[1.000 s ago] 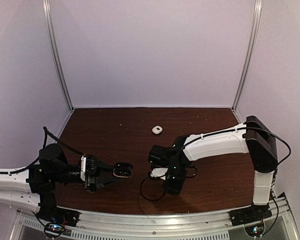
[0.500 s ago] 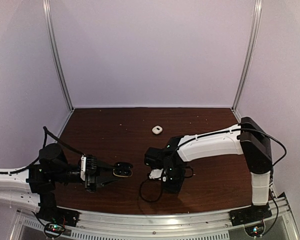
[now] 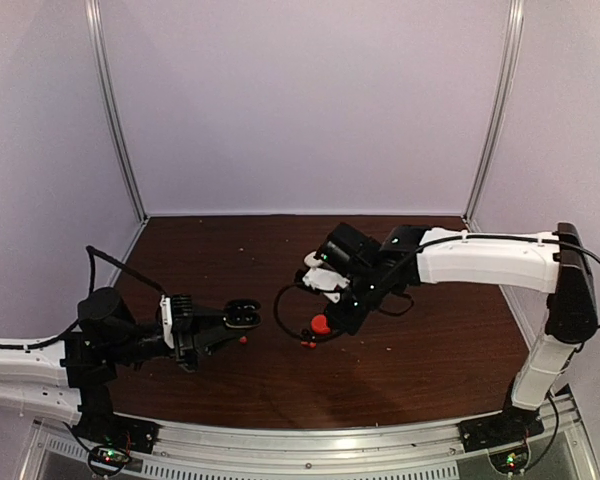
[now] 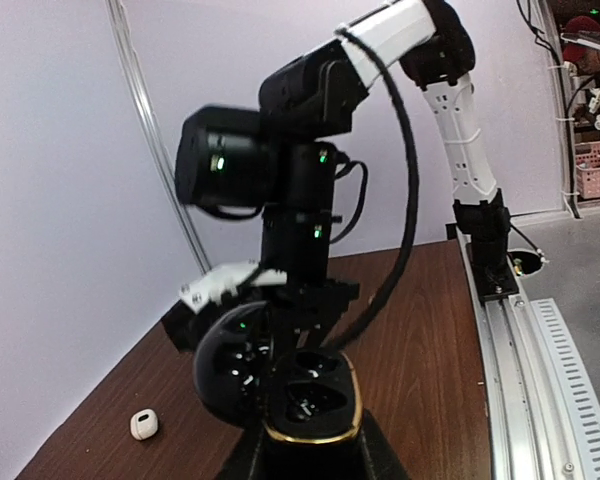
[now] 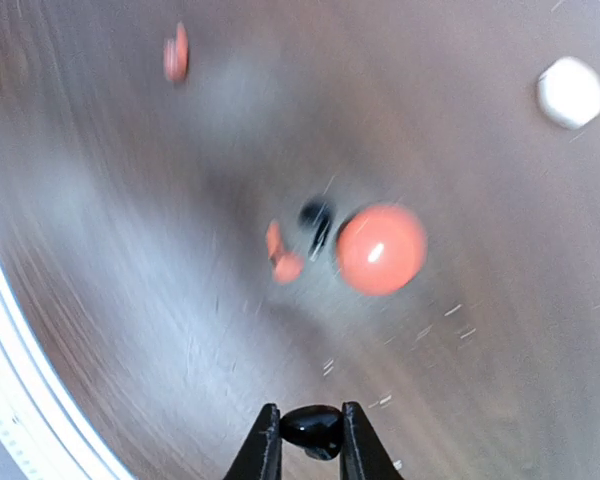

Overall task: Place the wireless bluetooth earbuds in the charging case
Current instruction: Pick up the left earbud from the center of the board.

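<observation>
Both grip: right claw pinches what seems a black earbud, left claw clamps the open charging case.

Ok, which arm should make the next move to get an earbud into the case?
Right. The right pincer grips a black earbud; the left pincer is busy holding the open black case.

A dark brown wooden table stands between pale lilac walls with silver metal corner posts. A slotted metal rail runs along its near edge. A pink crate sits off the table.
</observation>
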Tool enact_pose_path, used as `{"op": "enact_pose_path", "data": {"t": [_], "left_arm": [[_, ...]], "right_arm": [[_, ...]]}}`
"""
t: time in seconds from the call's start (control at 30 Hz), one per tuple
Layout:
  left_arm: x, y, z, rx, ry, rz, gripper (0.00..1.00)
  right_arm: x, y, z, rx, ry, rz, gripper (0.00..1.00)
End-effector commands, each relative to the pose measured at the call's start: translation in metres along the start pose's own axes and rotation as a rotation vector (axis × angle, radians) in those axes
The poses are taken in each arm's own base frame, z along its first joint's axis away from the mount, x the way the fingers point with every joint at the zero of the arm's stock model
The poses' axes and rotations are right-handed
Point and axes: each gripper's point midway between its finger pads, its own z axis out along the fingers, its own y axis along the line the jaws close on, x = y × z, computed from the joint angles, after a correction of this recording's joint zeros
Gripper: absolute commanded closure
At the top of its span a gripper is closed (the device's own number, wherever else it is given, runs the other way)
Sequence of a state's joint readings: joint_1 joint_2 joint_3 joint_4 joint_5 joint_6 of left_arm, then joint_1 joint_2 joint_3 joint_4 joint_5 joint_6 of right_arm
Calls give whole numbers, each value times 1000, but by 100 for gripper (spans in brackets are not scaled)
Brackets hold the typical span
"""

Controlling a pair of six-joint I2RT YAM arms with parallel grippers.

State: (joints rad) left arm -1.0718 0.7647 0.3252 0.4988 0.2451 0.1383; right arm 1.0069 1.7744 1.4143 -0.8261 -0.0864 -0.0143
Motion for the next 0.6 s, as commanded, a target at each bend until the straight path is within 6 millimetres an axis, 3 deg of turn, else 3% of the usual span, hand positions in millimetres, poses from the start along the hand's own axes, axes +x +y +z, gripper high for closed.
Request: {"op": "enact_pose_path", "data": {"t": [0.0, 0.1, 0.27, 0.43, 0.57], "left_arm": [[-14, 32, -1, -136, -92, -38, 100], [-12, 36, 1, -149, -101, -39, 100], [-10, 31, 13, -81, -104, -59, 100], [-15, 27, 25, -15, -114, -89, 100], [-18, 31, 31, -17, -121, -138, 100]], "right_arm": [[-64, -25, -69, 85, -364, 43, 89], [-90, -24, -120, 73, -583, 18, 88], [-116, 7, -188, -77, -869, -105, 87], [-120, 46, -234, -231, -1060, -230, 87], [-118, 75, -244, -312, -1099, -303, 87]]}}
